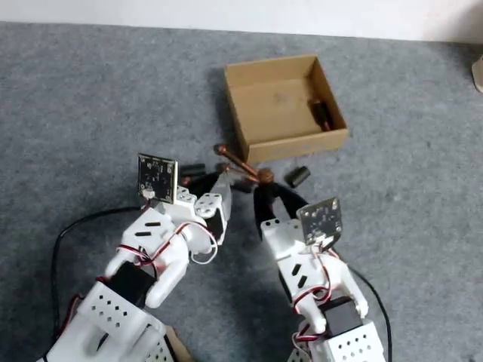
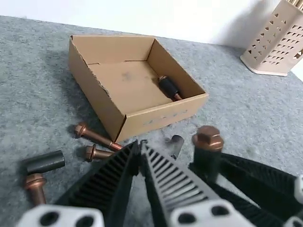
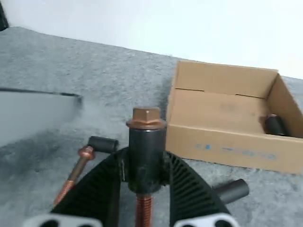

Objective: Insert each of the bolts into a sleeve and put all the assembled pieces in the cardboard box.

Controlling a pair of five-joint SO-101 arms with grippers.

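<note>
We see our right gripper [image 3: 146, 172] clamped on a black sleeve [image 3: 147, 149], which it holds upright. A copper hex-head bolt [image 3: 147, 117] sits through the sleeve, its head on the upper end and its threaded shank coming out below, between the jaws. Beyond, on the grey carpeted table [image 3: 94, 85], stands the open cardboard box [image 3: 227, 146], with an assembled piece [image 3: 275, 125] lying by its right wall. A loose bolt [image 3: 75, 172] lies with its head just beside a loose sleeve [image 3: 103, 143]. A second loose sleeve [image 3: 232, 190] lies near the box's front wall.

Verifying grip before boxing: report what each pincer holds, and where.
Right pincer grips the assembled bolt by its black sleeve, held upright. Left pincer is shut on nothing.
</note>
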